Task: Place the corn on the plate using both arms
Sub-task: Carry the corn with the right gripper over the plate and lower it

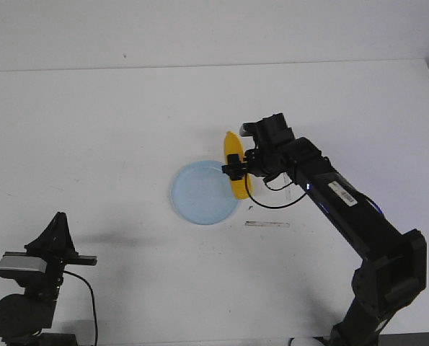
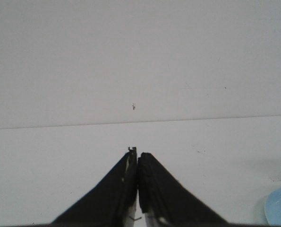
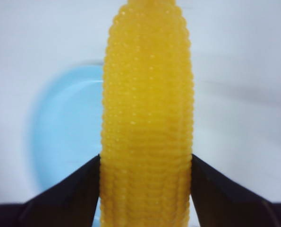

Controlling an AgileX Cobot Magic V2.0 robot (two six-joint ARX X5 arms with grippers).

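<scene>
Yellow corn (image 1: 235, 167) clamped in right gripper (image 1: 237, 166) | plate (image 1: 200, 194) partly beneath | left gripper (image 2: 138, 163) closed, empty | risk: off-centre release rolls corn off rim

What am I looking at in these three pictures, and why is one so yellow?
They show one moment from three cameras. The wide picture looks forward over a white table at a robot with two black arms. The other two come from small cameras on each arm's wrist, looking out past the fingers.

The right gripper is shut on a yellow toy corn, at the edge of a pale blue plate. Its wrist camera sits close behind the corn, so yellow fills the middle of that picture, with the plate blurred behind.

The left gripper waits near the table's front left corner. Its wrist picture shows its fingers closed together, holding nothing, with a sliver of plate at the edge.
</scene>
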